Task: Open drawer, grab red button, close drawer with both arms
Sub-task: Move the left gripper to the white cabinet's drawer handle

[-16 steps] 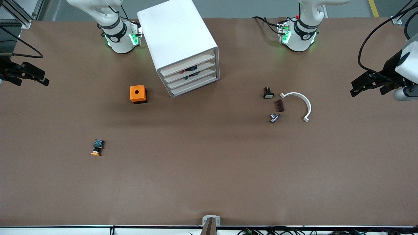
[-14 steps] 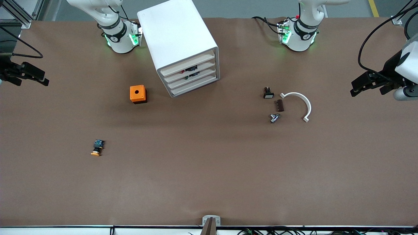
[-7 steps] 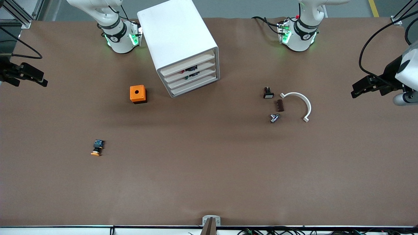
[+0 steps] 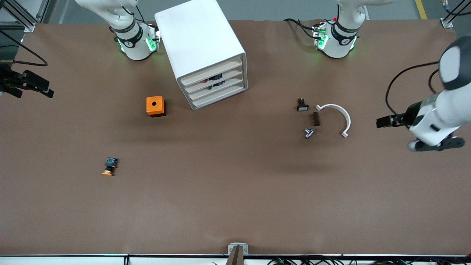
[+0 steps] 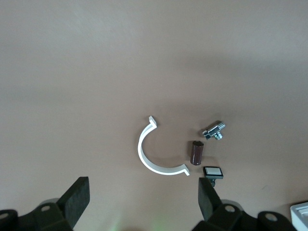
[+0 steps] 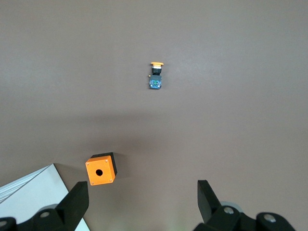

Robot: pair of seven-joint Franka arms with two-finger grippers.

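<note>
Four alike drawers fill the white cabinet (image 4: 200,48), and the drawer (image 4: 212,78), second from its top, is shut with the button (image 4: 208,79) dimly visible inside. Both grippers have their fingers spread and empty: the left gripper (image 4: 382,122) is over the table's left-arm end, the right gripper (image 4: 38,87) over the right-arm end. I judge the left should approach the front strip squarely. Between lie a white arc (image 4: 337,117), small parts (image 4: 312,118); an orange cube (image 4: 155,106) stands beside the cabinet.

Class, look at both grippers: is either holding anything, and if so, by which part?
Nothing is held. The left gripper is open over bare table at the left arm's end; the right gripper is open at the right arm's end.
</note>
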